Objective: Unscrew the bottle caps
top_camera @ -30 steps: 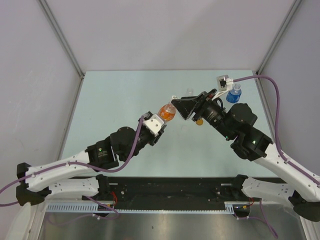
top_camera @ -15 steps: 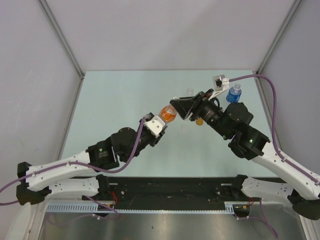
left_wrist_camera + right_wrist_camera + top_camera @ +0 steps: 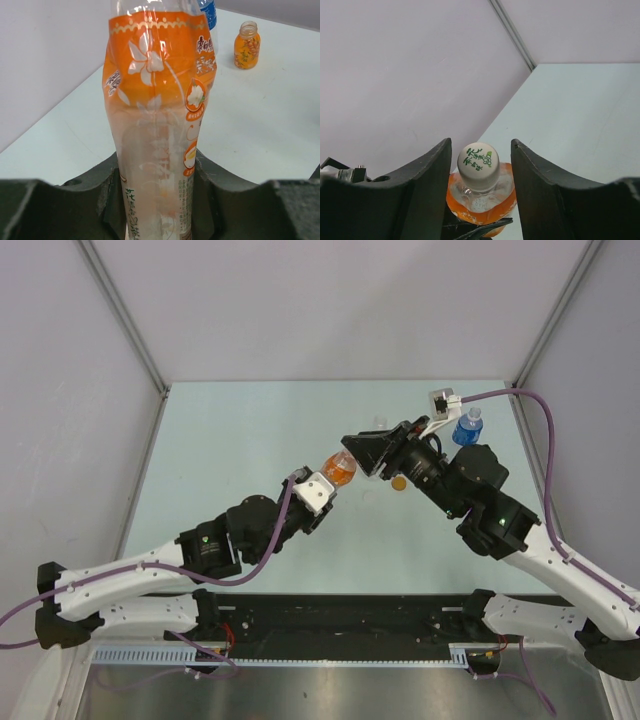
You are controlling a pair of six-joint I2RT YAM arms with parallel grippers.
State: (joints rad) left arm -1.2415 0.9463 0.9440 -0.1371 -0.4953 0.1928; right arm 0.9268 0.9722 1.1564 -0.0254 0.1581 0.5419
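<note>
My left gripper (image 3: 318, 490) is shut on a clear bottle with an orange label (image 3: 338, 468) and holds it off the table, tilted toward my right arm. In the left wrist view the bottle (image 3: 160, 100) fills the gap of the left gripper (image 3: 160, 172). Its white cap with green print (image 3: 478, 159) sits on the neck. My right gripper (image 3: 481, 150) is open, one finger on each side of the cap, with a gap on both sides. It also shows in the top view (image 3: 360, 454).
A blue-label bottle (image 3: 466, 427) stands at the far right of the table, also in the left wrist view (image 3: 210, 12). A small orange bottle (image 3: 398, 482) stands below my right gripper, also in the left wrist view (image 3: 247, 45). Grey walls enclose the table.
My left gripper has shifted the bottle a little to the right, toward my right gripper. My right wrist has turned slightly around the cap.
</note>
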